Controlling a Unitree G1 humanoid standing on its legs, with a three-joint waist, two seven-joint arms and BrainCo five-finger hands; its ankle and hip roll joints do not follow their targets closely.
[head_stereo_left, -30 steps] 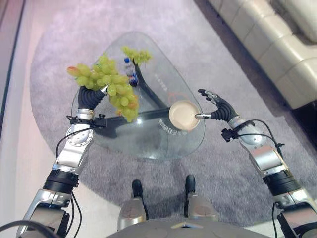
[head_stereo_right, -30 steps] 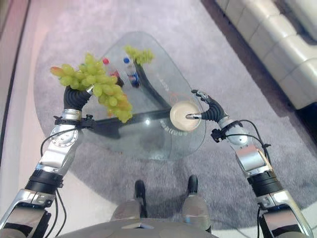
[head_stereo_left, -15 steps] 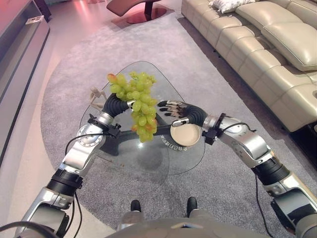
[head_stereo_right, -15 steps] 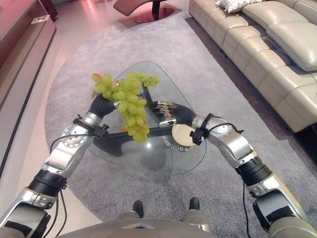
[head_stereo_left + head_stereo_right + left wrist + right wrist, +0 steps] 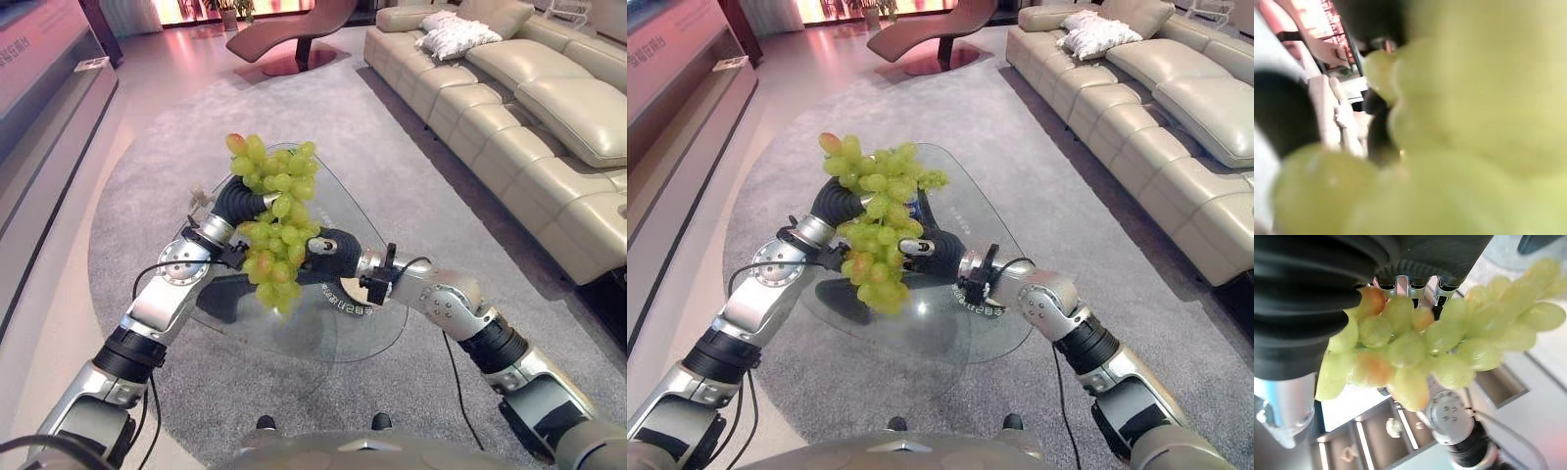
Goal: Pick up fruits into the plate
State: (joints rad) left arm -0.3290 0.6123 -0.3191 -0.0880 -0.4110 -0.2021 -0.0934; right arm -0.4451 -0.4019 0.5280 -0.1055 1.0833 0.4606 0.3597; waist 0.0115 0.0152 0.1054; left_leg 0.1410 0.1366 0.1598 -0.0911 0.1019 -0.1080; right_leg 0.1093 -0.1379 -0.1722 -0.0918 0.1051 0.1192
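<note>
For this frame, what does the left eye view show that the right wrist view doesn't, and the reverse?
Left eye view alone: the glass table on the grey rug, the beige sofa, and the left hand holding the grape bunch up above the table, with the right hand reaching in beside it.

Right wrist view alone: close detail, with fingers resting against the grapes and several orange-tinged grapes among the green.

Shared: the grape bunch, with both arms meeting at it.
</note>
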